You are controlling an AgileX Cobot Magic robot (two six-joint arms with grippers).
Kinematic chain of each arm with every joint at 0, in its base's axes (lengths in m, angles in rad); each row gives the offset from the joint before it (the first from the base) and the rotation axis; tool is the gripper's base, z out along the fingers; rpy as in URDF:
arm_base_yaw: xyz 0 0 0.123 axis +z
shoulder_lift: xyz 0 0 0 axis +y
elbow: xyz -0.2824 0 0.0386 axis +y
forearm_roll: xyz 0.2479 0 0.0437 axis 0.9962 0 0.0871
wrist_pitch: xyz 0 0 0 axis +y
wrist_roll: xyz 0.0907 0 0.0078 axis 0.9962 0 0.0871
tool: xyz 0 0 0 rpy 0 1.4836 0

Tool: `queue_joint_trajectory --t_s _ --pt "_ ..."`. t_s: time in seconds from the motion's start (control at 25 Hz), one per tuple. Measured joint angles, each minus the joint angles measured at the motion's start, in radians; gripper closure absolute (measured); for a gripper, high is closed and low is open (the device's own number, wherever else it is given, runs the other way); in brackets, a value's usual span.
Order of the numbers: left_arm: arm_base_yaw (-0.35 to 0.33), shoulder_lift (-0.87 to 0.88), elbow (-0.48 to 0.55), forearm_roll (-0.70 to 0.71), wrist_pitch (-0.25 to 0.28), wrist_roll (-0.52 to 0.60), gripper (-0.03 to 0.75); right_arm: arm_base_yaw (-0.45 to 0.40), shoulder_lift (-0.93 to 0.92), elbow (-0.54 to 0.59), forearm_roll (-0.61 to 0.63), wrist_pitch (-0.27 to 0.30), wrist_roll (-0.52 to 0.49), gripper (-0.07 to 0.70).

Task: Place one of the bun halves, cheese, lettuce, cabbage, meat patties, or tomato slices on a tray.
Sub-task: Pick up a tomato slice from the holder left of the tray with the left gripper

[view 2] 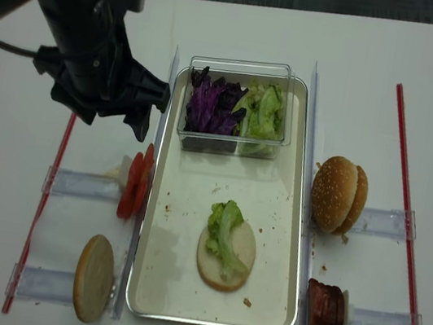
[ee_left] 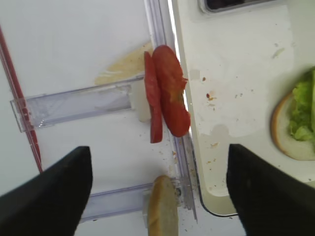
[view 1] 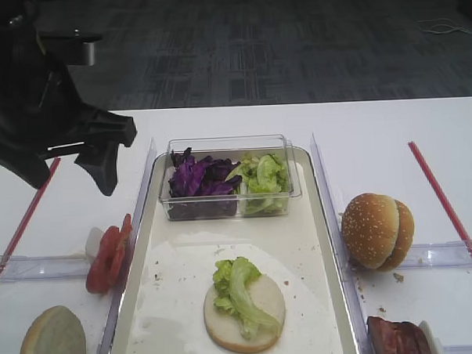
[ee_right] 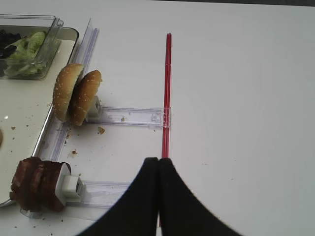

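Left claw (ee_left: 155, 189) spread wide, empty, hovering over the tomato slices (ee_left: 165, 93); next: drop, pinch one, carry to the tray (ee_left: 236, 73).

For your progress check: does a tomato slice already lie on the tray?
No; the tomato slices stand outside the tray, beside its left rim.

meat patties (view 1: 397, 338) cropped, tray (view 1: 137, 252) front rim cut
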Motion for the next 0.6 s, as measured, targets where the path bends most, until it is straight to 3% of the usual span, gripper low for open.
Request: queue_joint_trajectory --t_s 0.16,0.6 --pt "-0.032 0.000 0.000 -0.006 -0.004 -0.024 0.207 0.000 0.000 0.000 0.000 0.000 0.000 0.568" --pt "-0.034 0.024 0.000 -0.006 -0.006 -0.028 0.218 0.000 0.000 0.000 0.000 0.000 0.000 0.568"
